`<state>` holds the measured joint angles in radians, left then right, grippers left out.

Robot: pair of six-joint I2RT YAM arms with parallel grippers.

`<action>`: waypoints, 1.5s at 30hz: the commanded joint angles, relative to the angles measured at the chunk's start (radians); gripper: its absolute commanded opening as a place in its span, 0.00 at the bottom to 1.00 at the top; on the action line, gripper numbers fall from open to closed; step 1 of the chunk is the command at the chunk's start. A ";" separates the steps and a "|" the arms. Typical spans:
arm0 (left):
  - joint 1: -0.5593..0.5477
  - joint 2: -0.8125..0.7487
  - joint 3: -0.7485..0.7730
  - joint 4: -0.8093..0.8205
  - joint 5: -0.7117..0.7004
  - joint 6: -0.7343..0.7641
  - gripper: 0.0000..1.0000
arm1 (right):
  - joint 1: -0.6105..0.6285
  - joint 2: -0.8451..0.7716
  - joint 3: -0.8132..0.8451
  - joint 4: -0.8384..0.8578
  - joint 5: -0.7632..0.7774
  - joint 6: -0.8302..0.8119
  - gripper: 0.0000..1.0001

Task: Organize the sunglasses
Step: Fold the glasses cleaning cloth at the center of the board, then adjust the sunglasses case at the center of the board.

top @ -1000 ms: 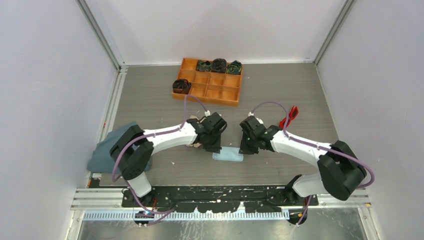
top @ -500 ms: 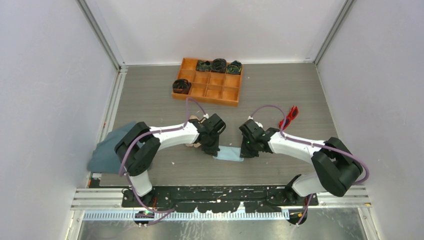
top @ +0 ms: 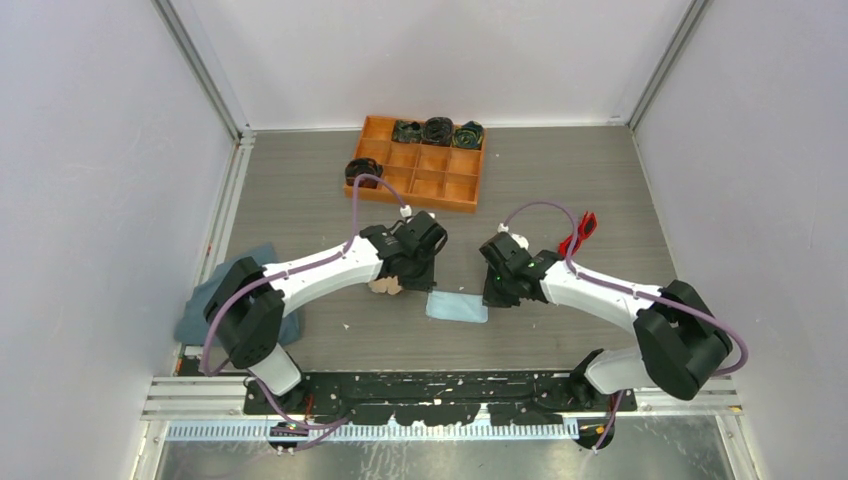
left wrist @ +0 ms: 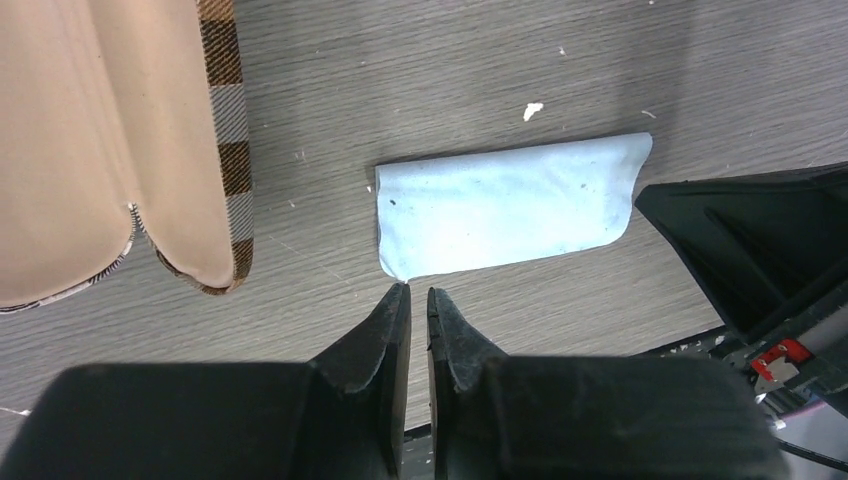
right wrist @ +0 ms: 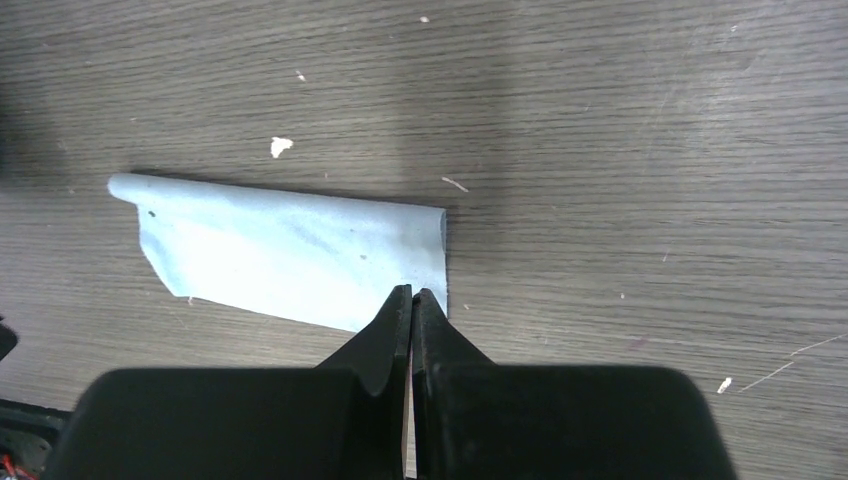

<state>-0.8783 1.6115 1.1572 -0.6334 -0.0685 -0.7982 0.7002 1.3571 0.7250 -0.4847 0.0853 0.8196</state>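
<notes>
Both arms are bent in toward the middle of the grey wood-grain surface (top: 300,180), meeting over a small light blue cloth (top: 457,307) that lies flat near the front. Above a corner on the cloth's left end hovers the left pincer (left wrist: 414,292), jaws drawn almost together with only a sliver of gap, and nothing shows between them. The tips do not touch the fabric. At the other end, the right pincer (right wrist: 411,292) is fully closed, its tips over the cloth's edge close to the right corner. Its wrist view doesn't show whether any fabric is pinched. 1 long edge of the cloth is rolled over slightly. Just beside the left pincer, on its outer side, lies the plaid case (left wrist: 110,150), tan and black, with its pale tan inside showing. And the sunglasses (top: 580,233)? Way over on the right, the red frame lies on the surface beyond the right forearm, well apart from both pincers and from the case. It is too small to tell how its arms are folded. At the back stands an orange tray (top: 410,203) with 3 dark coiled bundles (top: 437,130) in its rear row of compartments. 1 more bundle sits in a compartment at the tray's left edge. A grey-blue cloth (top: 200,315) lies bunched at the surface's left edge, by the left arm's base.
</notes>
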 commanded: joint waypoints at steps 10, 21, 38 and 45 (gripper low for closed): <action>0.001 0.160 0.041 0.076 0.076 0.001 0.12 | -0.005 0.120 0.084 0.064 0.034 -0.017 0.00; -0.014 0.209 0.100 -0.014 -0.017 0.024 0.10 | -0.013 0.186 0.064 0.069 0.044 -0.026 0.00; -0.005 0.255 0.072 0.060 -0.053 0.020 0.12 | -0.031 0.178 0.056 0.113 0.049 -0.009 0.00; -0.004 0.258 0.068 0.016 -0.062 0.016 0.11 | -0.040 0.147 0.035 0.088 0.056 -0.015 0.01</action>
<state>-0.8867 1.8698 1.2304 -0.5842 -0.0994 -0.7845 0.6632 1.5295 0.7792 -0.3721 0.1101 0.8108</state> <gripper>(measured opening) 0.117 0.052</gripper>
